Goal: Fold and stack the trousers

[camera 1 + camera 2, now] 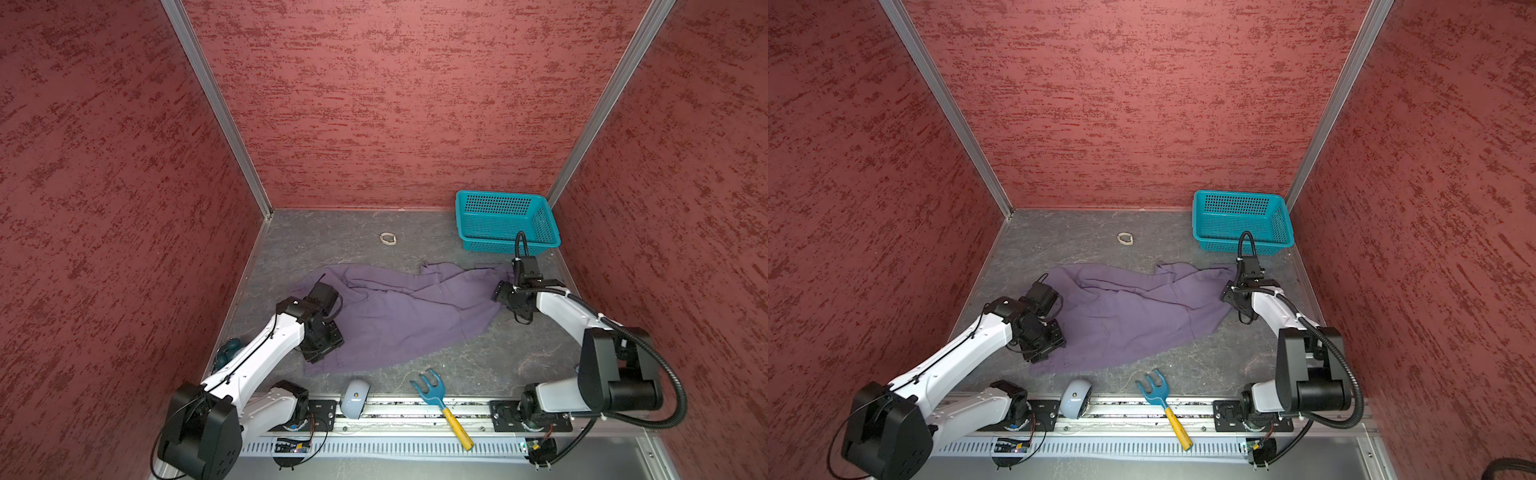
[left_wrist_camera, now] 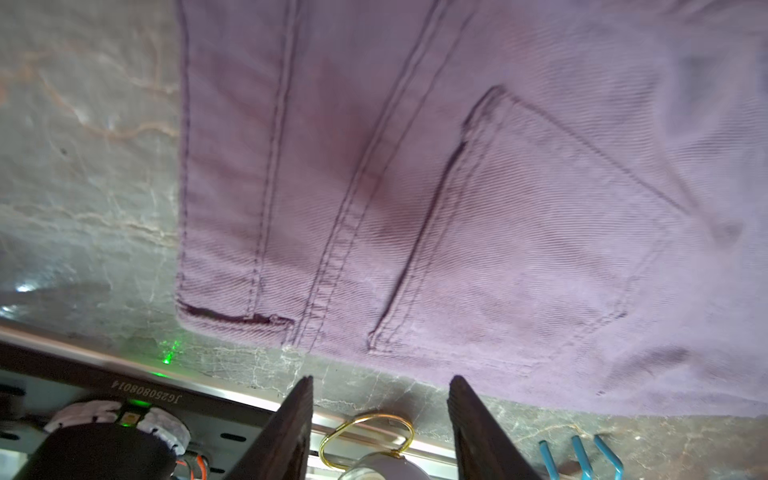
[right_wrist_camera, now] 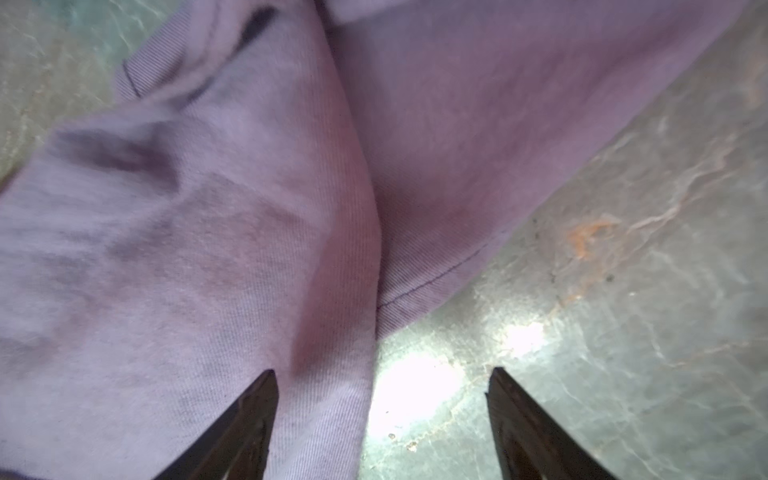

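Note:
The purple trousers (image 1: 407, 311) (image 1: 1133, 316) lie spread and rumpled across the middle of the grey table. My left gripper (image 1: 322, 349) (image 1: 1043, 347) hovers at their near-left end. In the left wrist view its jaws (image 2: 381, 382) stand open and hold nothing, just off the waistband edge and back pocket (image 2: 519, 232). My right gripper (image 1: 521, 313) (image 1: 1245, 313) is at the trousers' far-right end. In the right wrist view it is open (image 3: 382, 374), one finger (image 3: 253, 415) over a trouser leg's edge (image 3: 208, 249), the other over bare table.
A teal basket (image 1: 505, 220) (image 1: 1241, 218) stands at the back right corner. A white ring (image 1: 388, 238) lies behind the trousers. Along the front edge lie a pale round object (image 1: 353, 399) and a blue rake with a yellow handle (image 1: 440, 405). Red walls close three sides.

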Action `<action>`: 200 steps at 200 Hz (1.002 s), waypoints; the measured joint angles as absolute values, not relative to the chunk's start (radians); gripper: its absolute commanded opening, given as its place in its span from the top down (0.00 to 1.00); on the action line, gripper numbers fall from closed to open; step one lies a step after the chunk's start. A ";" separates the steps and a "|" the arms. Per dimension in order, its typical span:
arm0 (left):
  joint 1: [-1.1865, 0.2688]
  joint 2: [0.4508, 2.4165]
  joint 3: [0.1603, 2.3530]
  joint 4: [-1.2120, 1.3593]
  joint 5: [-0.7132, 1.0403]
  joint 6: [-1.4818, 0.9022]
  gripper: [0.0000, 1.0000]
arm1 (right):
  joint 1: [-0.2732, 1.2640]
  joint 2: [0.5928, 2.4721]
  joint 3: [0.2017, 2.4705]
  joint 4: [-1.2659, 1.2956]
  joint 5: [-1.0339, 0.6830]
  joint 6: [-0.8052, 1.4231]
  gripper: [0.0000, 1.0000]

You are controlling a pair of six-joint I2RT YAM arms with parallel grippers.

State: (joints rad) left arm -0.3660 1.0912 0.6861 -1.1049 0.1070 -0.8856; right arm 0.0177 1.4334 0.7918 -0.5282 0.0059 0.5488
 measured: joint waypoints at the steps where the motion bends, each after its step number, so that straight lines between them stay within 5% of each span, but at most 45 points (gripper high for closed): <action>1: -0.366 1.091 0.682 -1.105 0.107 -0.887 0.42 | 0.018 1.435 0.791 -0.526 0.002 0.550 0.23; 81: -0.363 1.222 0.563 -0.964 0.138 -0.928 0.30 | 0.018 1.491 0.790 -0.439 -0.095 0.558 0.35; 91: -0.354 1.240 0.569 -0.958 0.150 -0.922 0.43 | 0.018 1.491 0.790 -0.434 -0.100 0.558 0.38; 110: -0.322 1.284 0.582 -0.920 0.200 -0.901 0.99 | 0.018 1.491 0.790 -0.427 -0.108 0.559 0.52; 128: -0.275 1.324 0.601 -0.926 0.244 -0.876 1.00 | 0.018 1.491 0.790 -0.421 -0.113 0.559 0.77; 152: -0.223 1.330 0.618 -0.920 0.275 -0.840 1.00 | 0.018 1.491 0.799 -0.422 -0.111 0.555 0.94; 200: -0.119 1.222 0.961 -0.957 0.248 -0.760 1.00 | 0.019 1.410 0.876 -0.480 -0.085 0.554 1.00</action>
